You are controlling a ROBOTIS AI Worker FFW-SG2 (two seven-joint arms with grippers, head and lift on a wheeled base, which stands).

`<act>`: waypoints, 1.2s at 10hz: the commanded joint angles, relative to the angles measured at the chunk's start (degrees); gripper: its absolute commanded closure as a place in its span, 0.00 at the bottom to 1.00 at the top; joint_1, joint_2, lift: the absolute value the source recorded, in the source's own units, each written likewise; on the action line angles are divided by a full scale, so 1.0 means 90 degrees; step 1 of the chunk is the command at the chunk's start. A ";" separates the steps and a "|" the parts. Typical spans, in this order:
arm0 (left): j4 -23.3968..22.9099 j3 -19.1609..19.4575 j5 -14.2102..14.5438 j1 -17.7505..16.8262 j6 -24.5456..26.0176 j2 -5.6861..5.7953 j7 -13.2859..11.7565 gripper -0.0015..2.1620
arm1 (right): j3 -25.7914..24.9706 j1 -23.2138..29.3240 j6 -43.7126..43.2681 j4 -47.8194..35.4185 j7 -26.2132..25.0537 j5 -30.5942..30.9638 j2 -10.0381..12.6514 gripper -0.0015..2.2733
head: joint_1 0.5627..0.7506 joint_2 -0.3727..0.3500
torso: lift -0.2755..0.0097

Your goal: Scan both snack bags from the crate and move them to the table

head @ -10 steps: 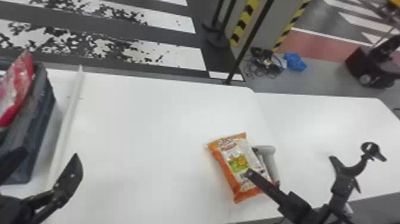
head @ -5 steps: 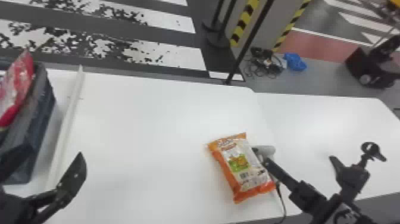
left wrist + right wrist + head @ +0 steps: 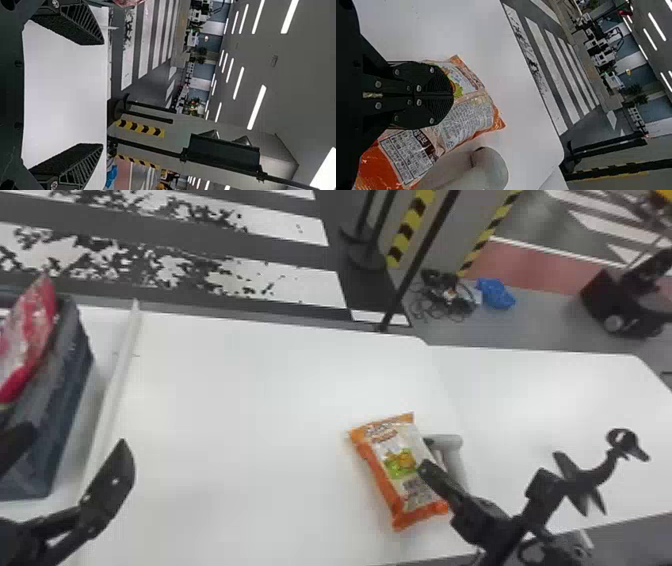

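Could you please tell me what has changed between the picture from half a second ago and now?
The right gripper has eased back toward the robot, over the right edge of the orange snack bag. The left gripper has shifted slightly left, toward the crate. The orange bag, the crate and its red bag look unmoved.

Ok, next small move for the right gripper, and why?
I'd probably open the right gripper slightly: it's shut over the orange bag, which lies on the table, and closed fingertips can't straddle the bag for a grasp.
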 commanded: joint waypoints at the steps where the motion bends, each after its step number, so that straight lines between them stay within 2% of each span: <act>1: -0.0030 -0.0049 0.0000 -0.0009 0.0027 -0.0016 0.0051 0.04 | 0.0250 -0.0099 -0.0629 0.0291 -0.0002 0.0232 -0.0005 0.99 | 0.70 0.03 | 0.66; 3: -0.0079 -0.0088 0.0000 0.0021 0.0085 -0.0026 0.0149 0.04 | 0.0368 -0.0158 -0.0942 0.0545 -0.0021 0.0310 -0.0142 0.99 | 0.70 0.03 | 0.66; 4: -0.0079 -0.0127 0.0000 0.0021 0.0105 -0.0046 0.0276 0.04 | 0.0407 -0.0119 -0.1001 0.0604 -0.0011 0.0281 -0.0132 0.99 | 0.70 0.03 | 0.66; 7: -0.0020 -0.0176 0.0000 -0.0048 0.0105 -0.0075 0.0344 0.04 | 0.0494 0.0028 -0.1254 0.0750 -0.0021 0.0125 -0.0093 0.99 | 0.70 0.03 | 0.66; 9: 0.0039 -0.0215 0.0000 -0.0097 0.0105 -0.0075 0.0363 0.04 | 0.0573 0.0223 -0.1254 0.0760 -0.0021 -0.0247 -0.0024 0.99 | 0.70 0.03 | 0.66; 12: 0.0185 -0.0254 0.0020 -0.0214 0.0085 -0.0055 0.0422 0.04 | 0.0807 0.0408 -0.1196 0.0535 -0.0031 -0.0461 0.0050 0.99 | 0.70 0.03 | 0.66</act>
